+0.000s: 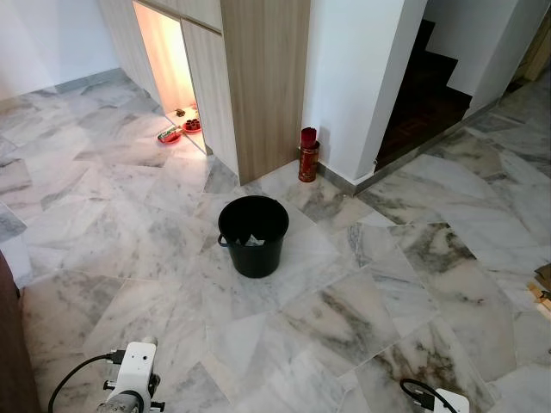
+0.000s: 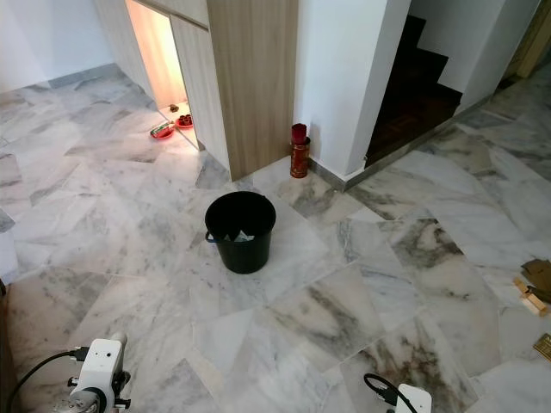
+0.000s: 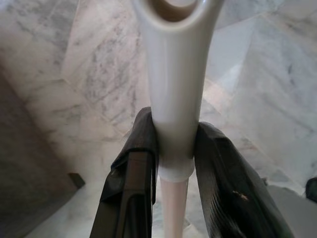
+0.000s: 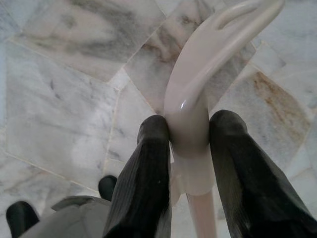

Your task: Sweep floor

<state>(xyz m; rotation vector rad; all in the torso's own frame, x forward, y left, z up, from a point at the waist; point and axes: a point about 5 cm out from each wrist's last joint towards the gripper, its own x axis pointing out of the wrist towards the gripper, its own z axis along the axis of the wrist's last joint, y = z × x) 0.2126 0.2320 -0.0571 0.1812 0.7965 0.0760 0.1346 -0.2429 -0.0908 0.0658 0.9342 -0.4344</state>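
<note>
Even soft daylight, warm glow from cabinet niche (image 1: 169, 60), dark stairwell (image 1: 426, 95), wrist views slightly soft

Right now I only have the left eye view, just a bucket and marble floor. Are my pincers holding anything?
Observer: Yes. The left pincer is shut on a cream handle.
Operator: And the right one?
Observer: The right pincer grips a curved cream handle too.
Operator: Anything on the floor to my right?
Observer: The right eye view shows wood scraps lying at the right edge.
</note>
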